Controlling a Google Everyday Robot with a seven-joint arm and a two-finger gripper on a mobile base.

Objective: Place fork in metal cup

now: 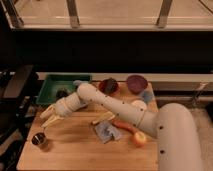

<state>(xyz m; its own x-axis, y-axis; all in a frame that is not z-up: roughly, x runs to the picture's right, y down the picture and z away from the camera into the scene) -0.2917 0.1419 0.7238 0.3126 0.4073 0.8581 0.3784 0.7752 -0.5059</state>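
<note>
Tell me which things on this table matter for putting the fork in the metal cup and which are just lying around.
For the job: metal cup near the table's front left corner; gripper above and behind it. The fork I can't make out.

Lying about: green bin, dark red bowl, purple bowl, blue cloth, carrot, apple, tan stick.
</note>
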